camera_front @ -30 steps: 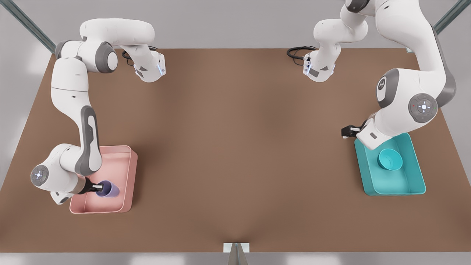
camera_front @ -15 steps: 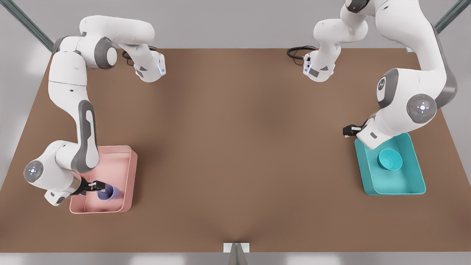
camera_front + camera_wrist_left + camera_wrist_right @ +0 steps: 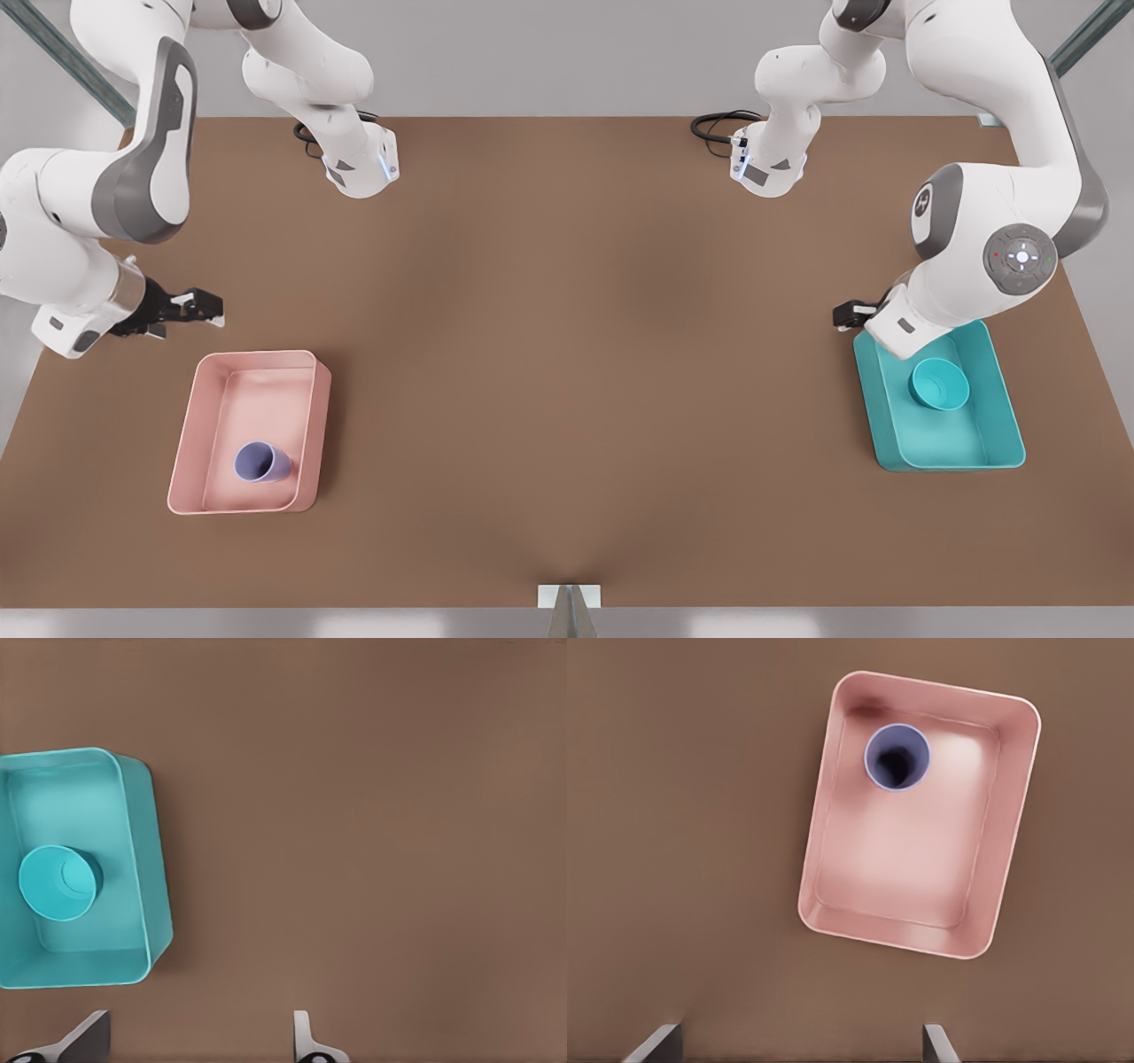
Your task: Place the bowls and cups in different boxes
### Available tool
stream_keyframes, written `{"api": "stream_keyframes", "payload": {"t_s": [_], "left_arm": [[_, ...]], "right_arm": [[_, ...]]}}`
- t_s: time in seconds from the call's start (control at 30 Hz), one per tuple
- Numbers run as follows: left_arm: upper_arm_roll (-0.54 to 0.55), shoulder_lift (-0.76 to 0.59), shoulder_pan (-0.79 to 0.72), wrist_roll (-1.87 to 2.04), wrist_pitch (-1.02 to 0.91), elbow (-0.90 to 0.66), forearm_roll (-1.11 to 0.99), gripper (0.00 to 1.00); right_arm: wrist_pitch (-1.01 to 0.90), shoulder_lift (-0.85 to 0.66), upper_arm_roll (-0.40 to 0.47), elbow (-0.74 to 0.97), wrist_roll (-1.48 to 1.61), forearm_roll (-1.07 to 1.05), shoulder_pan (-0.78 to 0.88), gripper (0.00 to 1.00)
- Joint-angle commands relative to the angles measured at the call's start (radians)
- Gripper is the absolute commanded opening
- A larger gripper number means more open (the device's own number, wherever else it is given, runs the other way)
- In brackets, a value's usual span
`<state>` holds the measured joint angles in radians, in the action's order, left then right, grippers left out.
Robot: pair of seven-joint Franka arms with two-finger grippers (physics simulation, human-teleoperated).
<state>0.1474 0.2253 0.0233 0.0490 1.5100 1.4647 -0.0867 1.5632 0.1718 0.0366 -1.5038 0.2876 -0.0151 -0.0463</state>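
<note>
The periwinkle cup [image 3: 257, 462] [image 3: 897, 757] stands upright in the pink box [image 3: 266, 358] [image 3: 904, 868], near its front end in the front view. The teal bowl [image 3: 939, 384] [image 3: 59, 881] sits in the teal box [image 3: 992, 443] [image 3: 135, 859]. My right gripper [image 3: 199, 306] [image 3: 797, 1045] hovers open and empty behind the pink box, on the front view's left. Beside the teal box's far corner, on the front view's right, my left gripper [image 3: 846, 313] [image 3: 195, 1036] is open and empty.
The brown table [image 3: 567, 354] stretches wide between the two boxes. Both arm bases [image 3: 359, 168] [image 3: 766, 168] with black cables stand at the back edge. A small metal bracket [image 3: 569, 595] sits at the front edge's middle.
My right gripper let go of the cup, rose out of the pink box and pulled back behind it. The cup stays upright in the box. The left gripper barely shifted.
</note>
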Motion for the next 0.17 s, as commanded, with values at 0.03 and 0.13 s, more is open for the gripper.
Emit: {"api": "stream_keyframes", "payload": {"t_s": [0.03, 0.13], "left_arm": [[0.001, -0.001, -0.002, -0.003, -0.004, -0.001, -0.002, 1.0], [0.001, -0.001, -0.003, -0.003, -0.005, 0.0, -0.002, 1.0]], "right_arm": [[-0.037, -0.005, 0.0, -0.006, -0.226, 0.004, 0.0, 1.0], [-0.035, -0.005, 0.0, -0.006, -0.246, 0.006, 0.0, 1.0]]}}
